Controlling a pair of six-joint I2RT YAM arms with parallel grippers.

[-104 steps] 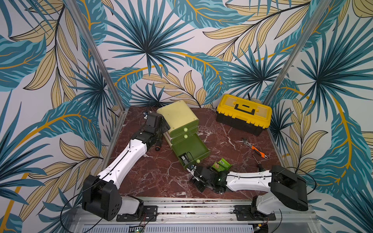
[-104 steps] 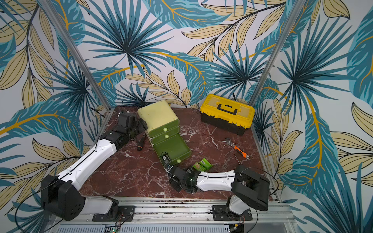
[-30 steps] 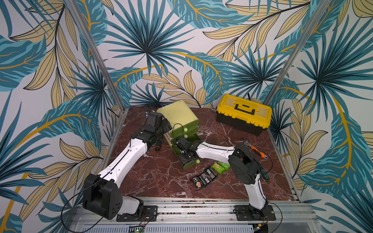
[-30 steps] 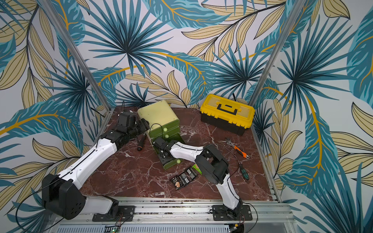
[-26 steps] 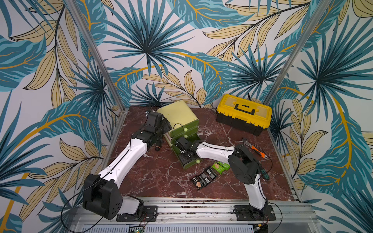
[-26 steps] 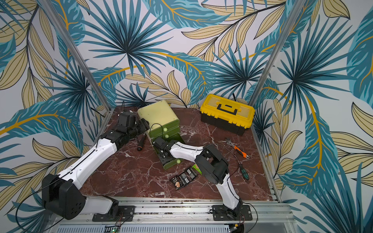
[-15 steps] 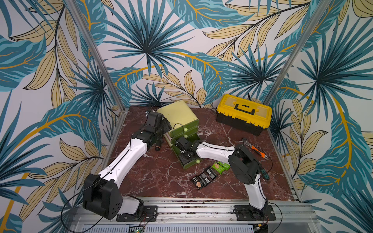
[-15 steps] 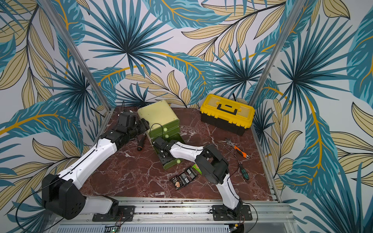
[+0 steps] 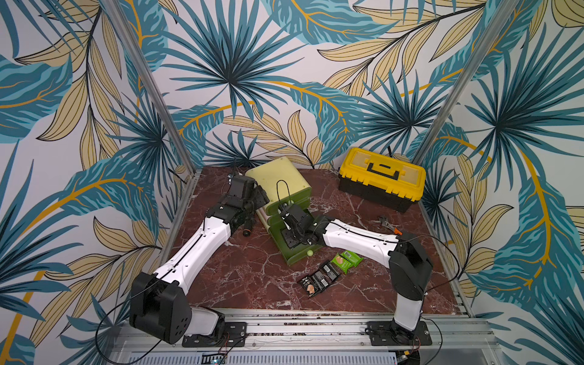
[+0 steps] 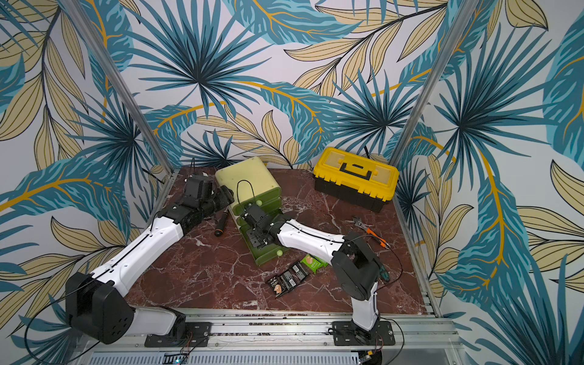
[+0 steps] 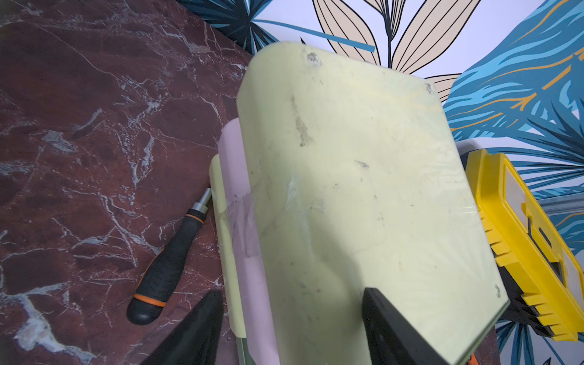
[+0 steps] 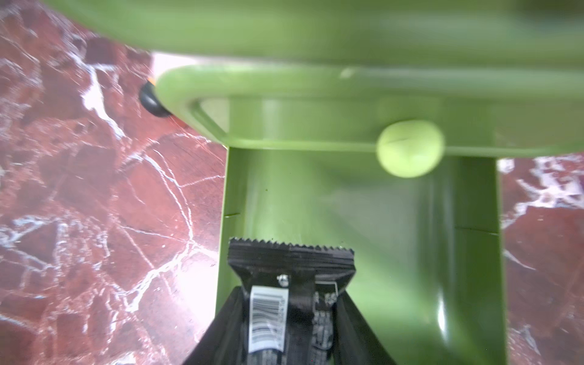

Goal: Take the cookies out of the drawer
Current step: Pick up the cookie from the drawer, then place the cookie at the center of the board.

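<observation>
Pinching a probably light, slippery black cookie packet (image 12: 290,262) across its middle inside the open drawer (image 12: 410,237), the right claw (image 12: 290,294) grips narrow; the left claw (image 11: 290,292) straddles the cabinet (image 11: 347,158) wide.

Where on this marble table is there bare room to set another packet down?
Widest bare marble: between the left arm, the open drawer and the front rail. Another lies between the cabinet and the yellow toolbox. Crowded: by the drawer's front, where black packets and green packets lie beside the right arm.
</observation>
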